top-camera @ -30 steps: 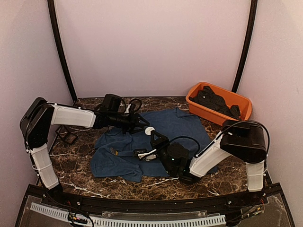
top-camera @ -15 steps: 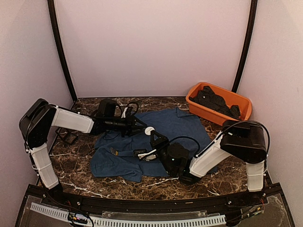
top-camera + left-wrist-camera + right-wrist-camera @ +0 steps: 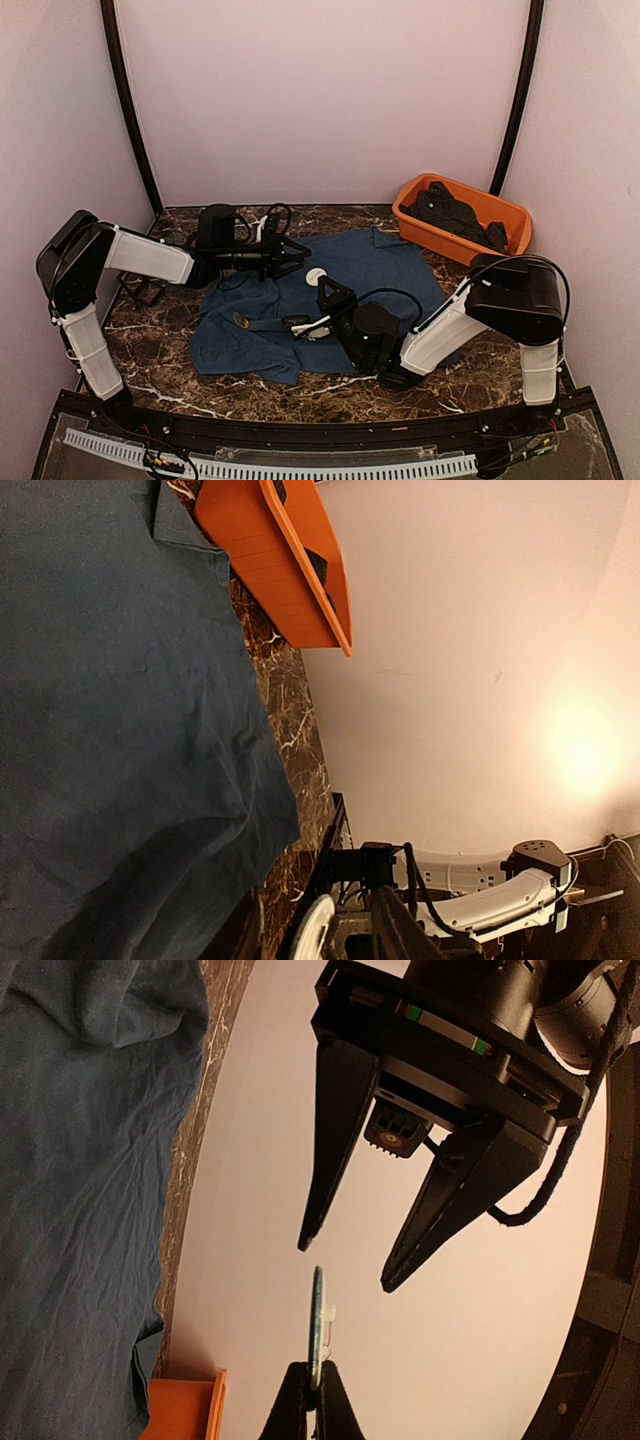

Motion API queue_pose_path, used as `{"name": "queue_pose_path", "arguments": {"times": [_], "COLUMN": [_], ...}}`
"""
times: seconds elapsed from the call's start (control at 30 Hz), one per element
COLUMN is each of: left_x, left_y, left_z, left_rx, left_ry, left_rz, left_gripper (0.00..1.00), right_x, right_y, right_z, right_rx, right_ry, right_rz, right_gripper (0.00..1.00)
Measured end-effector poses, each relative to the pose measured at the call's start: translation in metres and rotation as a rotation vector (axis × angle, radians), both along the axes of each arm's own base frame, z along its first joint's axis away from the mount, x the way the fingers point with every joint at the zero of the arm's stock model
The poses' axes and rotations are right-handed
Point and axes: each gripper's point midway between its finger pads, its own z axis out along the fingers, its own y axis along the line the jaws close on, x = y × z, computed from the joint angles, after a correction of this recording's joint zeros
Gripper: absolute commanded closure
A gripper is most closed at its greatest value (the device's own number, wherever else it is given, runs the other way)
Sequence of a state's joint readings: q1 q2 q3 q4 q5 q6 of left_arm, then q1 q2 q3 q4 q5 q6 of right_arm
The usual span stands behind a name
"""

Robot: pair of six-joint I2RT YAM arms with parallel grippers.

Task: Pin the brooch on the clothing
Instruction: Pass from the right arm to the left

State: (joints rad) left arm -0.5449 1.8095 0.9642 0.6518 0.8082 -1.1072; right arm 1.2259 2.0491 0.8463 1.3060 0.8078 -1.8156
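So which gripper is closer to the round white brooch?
Right. The right gripper pinches the brooch by its edge; the left gripper hangs open just beyond it, not touching.

The worktop point(image 3: 150, 350) was dark brown and marble-patterned, with white veins; a plain pale wall point(image 3: 320, 100) with a faint pink cast closed it at the back, and similar walls stood on either side. Two black curved poles point(image 3: 128, 110) rose at the back corners; a white slotted strip point(image 3: 270, 466) ran along the near edge; in the left wrist view a warm glow point(image 3: 580, 750) lay on the wall.
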Motion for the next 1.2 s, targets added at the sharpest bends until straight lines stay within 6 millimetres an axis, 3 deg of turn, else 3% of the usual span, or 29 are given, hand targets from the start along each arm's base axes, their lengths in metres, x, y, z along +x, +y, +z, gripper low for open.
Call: {"name": "queue_pose_path", "arguments": {"times": [0.9, 1.2], "left_x": [-0.021, -0.027], "left_y": [-0.008, -0.011], "left_z": [-0.006, -0.010], "left_rx": [-0.006, -0.008], "left_ry": [0.020, 0.033], "left_rz": [-0.114, -0.141], "left_gripper": [0.69, 0.77], "right_x": [0.000, 0.000], "right_y": [0.000, 0.000], "right_z": [0.000, 0.000], "right_rx": [0.013, 0.013], "right_ry": [0.006, 0.006], "right_rz": [0.003, 0.003], "right_gripper": [1.00, 1.00]}}
